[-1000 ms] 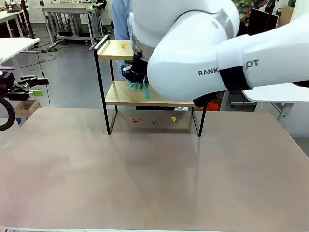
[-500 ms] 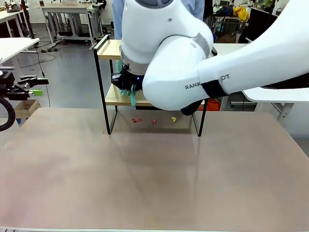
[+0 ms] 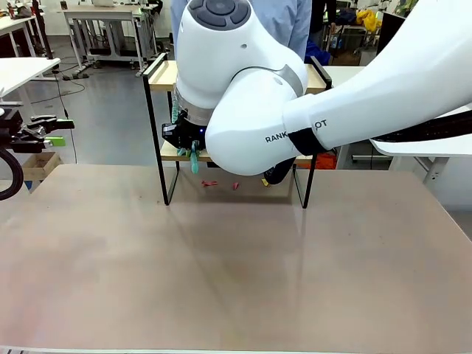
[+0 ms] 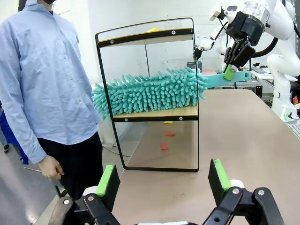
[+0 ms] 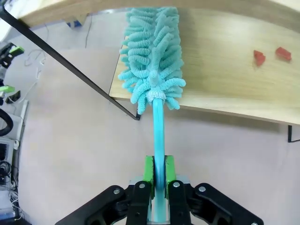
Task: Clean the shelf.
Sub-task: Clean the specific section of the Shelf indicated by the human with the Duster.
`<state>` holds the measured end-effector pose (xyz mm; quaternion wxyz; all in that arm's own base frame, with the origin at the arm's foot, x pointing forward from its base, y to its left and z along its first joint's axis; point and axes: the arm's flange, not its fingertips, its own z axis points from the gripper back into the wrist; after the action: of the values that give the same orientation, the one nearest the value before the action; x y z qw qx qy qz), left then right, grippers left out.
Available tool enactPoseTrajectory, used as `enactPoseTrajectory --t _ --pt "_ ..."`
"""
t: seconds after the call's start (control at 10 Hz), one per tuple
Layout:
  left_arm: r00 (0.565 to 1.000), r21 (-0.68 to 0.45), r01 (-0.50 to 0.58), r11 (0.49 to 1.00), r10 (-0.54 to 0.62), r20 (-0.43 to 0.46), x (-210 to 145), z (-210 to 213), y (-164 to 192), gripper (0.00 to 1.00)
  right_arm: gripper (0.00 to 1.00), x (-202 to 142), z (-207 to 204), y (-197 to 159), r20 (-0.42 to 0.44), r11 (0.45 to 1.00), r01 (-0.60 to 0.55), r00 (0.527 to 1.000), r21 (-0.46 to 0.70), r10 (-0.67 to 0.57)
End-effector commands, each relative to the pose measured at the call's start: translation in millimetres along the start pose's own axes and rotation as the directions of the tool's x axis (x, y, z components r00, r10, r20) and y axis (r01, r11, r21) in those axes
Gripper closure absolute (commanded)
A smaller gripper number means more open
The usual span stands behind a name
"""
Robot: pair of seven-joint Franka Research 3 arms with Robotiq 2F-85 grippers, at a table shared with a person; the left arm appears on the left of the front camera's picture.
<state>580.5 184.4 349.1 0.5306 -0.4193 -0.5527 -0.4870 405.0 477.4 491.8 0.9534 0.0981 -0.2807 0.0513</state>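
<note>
Now, teal duster (image 4: 150, 91) on lower board (image 5: 225, 70) of shelf (image 4: 145, 37), handle (image 5: 158, 131) in right gripper (image 5: 159, 169)

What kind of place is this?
Probably a robot lab: a white robot arm holds a teal duster on a small shelf, and work desks stand behind.

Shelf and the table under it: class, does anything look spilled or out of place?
Yes. Small red scraps and a yellow scrap lie loose on the table beneath the shelf, and another yellow bit sits on its top board.
</note>
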Motion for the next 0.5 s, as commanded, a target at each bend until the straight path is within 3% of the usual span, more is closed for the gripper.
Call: enactPoseTrajectory --t 0.0,0.2,0.4 --pt "1.0 -0.001 0.011 1.0 -0.011 -0.001 3.3 -1.3 -0.3 0.0 0.88 -0.3 -1.4 -2.5 -0.002 1.0 0.0 1.0 -0.002 0.0" --pt "1.0 -0.001 0.011 1.0 -0.011 -0.001 3.3 -1.3 -0.3 0.0 0.88 0.1 -1.1 -0.8 0.0 1.0 0.0 1.0 -0.002 0.0" --pt "1.0 -0.001 0.011 1.0 -0.011 -0.001 3.3 -1.3 -0.3 0.0 0.88 -5.4 2.4 -34.1 -0.02 0.996 0.034 0.999 -0.082 -0.036"
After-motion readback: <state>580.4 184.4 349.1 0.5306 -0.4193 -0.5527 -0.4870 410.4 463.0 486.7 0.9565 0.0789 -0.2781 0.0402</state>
